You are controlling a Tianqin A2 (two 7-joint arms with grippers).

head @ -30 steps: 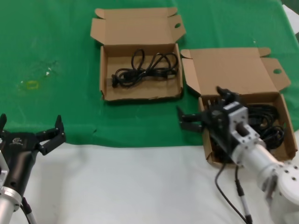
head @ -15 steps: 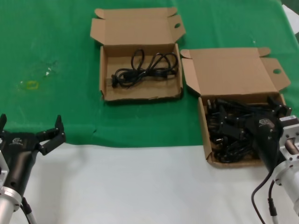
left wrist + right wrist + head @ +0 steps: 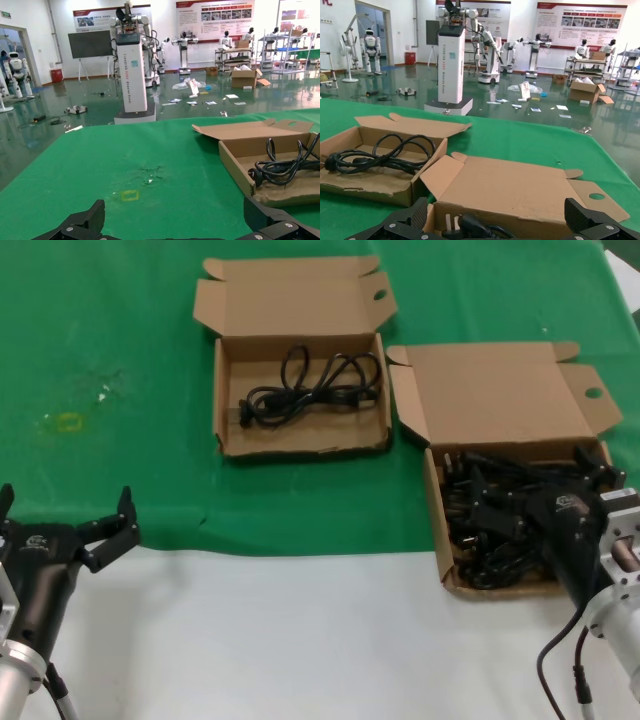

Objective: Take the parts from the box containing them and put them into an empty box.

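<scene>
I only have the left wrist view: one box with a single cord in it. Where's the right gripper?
Observer: The right gripper is open, low over a second box on the robot's right, nearer the robot than yours.
Operator: What's in that one?
Observer: A tangled heap of black cords. The gripper's fingers stand wide apart above it.
Operator: And my left gripper?
Observer: The left gripper is open, parked at the near left over the white table, off to the side of your box.
</scene>
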